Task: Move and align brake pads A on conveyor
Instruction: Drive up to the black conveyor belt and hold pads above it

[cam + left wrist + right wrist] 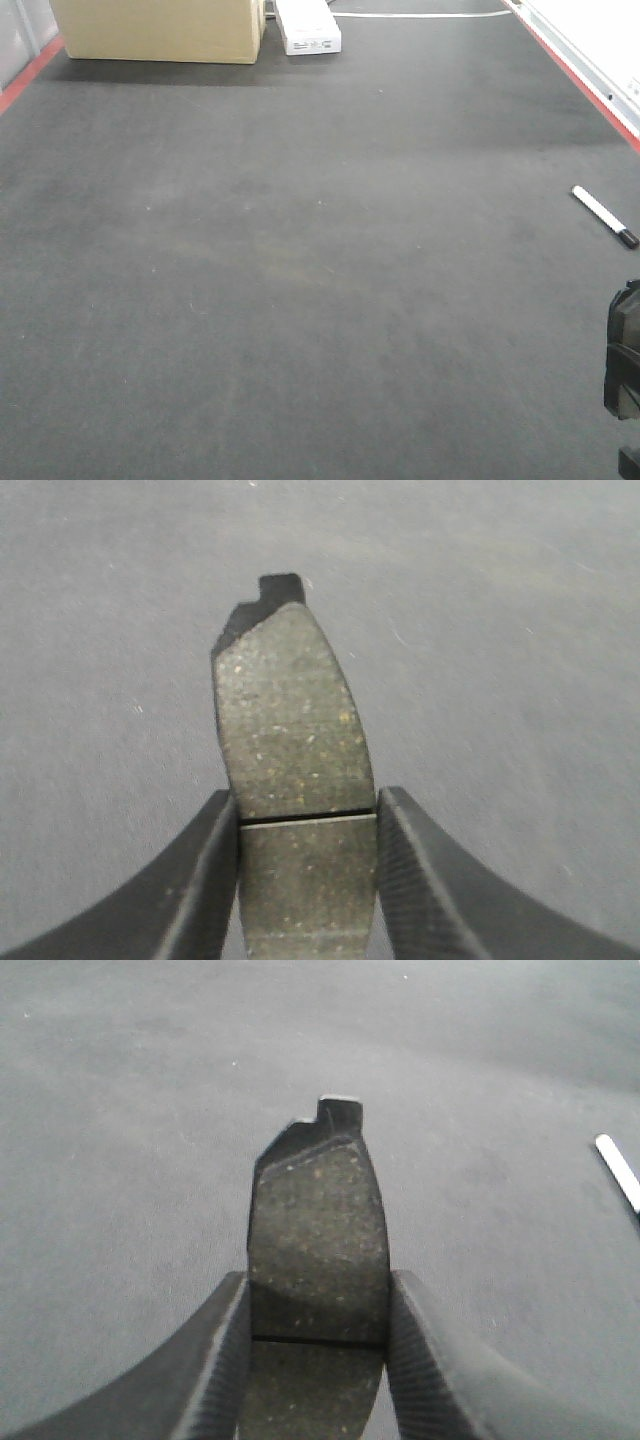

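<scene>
In the left wrist view a dark-grey brake pad (pixel 292 730) with a thin groove across it sticks out forward between the two black fingers; my left gripper (pixel 308 825) is shut on it above the conveyor (pixel 110 630). The right wrist view shows a second brake pad (pixel 320 1230), held the same way by my right gripper (pixel 320 1310), shut on its sides near the groove. In the front view the charcoal conveyor (pixel 280 260) carries no pad; only a black piece of the right arm (pixel 624 360) shows at the right edge. The left arm is out of that view.
A cardboard box (pixel 160 30) and a white device (pixel 308 26) stand at the belt's far end. A white marker pen (pixel 604 216) with a black cap lies at the right, also seen in the right wrist view (pixel 618 1168). Red strips (pixel 30 72) run along both belt edges.
</scene>
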